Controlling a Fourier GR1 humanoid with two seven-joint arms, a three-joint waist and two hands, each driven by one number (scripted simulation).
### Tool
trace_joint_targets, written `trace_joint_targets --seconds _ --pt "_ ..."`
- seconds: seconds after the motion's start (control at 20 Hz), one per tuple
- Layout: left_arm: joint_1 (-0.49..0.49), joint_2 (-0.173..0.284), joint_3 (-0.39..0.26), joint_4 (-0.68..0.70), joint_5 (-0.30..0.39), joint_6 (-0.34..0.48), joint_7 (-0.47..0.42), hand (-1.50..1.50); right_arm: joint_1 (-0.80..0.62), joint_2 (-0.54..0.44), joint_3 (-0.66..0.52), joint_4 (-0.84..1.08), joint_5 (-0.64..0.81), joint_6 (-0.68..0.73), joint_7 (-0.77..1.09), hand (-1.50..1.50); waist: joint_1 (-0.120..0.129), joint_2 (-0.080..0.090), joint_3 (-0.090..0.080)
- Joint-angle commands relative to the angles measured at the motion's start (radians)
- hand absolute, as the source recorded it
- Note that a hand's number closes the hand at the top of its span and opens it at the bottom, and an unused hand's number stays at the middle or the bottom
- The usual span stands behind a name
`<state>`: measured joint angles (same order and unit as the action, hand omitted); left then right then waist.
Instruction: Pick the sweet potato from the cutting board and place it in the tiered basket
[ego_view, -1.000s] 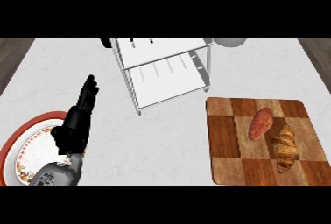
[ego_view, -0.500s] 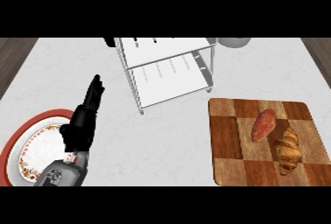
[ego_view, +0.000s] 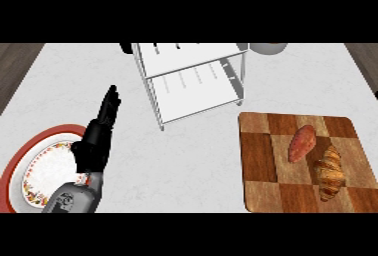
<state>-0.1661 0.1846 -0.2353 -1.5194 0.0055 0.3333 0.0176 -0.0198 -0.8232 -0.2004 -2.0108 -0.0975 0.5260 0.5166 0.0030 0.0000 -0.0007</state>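
Note:
A reddish sweet potato (ego_view: 301, 143) lies on the checkered wooden cutting board (ego_view: 260, 165) at the right, just above and left of a croissant (ego_view: 329, 172). The white wire tiered basket (ego_view: 193, 79) stands at the top centre, with nothing visible on its shelves. My left hand (ego_view: 96, 137) shows at the lower left, fingers straight and pointing up, open and holding nothing, far left of the board. No right hand shows.
A round plate (ego_view: 29, 167) with a red rim and patterned border lies at the lower left, partly under my left forearm. A grey round object (ego_view: 267, 47) sits at the top edge, right of the basket. Dark floor borders the counter's top corners.
The scene has shifted slightly in the picture: the board and basket sit a little further right and lower. My left hand has shifted a little right and stays open.

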Motion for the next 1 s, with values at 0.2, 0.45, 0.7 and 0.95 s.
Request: trace_joint_targets --seconds 0.2,0.45,0.7,0.95 --pt "0.043 0.01 0.044 -0.052 0.001 -0.055 -0.003 0.0 -0.011 0.05 0.052 -0.052 0.04 0.09 0.174 -1.5 -0.002 -0.001 0.0" --pt "0.065 -0.065 -0.015 -0.038 -0.087 0.002 -0.006 0.0 -0.043 0.102 0.084 -0.03 0.14 0.111 0.195 -1.5 0.0 -0.001 0.0" --pt "-0.03 -0.051 0.064 -0.001 -0.06 -0.056 0.041 0.0 0.013 0.128 0.029 -0.029 0.237 0.175 0.086 -1.5 -0.008 -0.001 0.001" --pt "0.061 -0.05 0.071 -0.05 -0.068 -0.075 -0.001 0.0 -0.041 0.17 0.093 0.048 0.382 0.186 0.041 -1.5 0.0 0.0 0.001"
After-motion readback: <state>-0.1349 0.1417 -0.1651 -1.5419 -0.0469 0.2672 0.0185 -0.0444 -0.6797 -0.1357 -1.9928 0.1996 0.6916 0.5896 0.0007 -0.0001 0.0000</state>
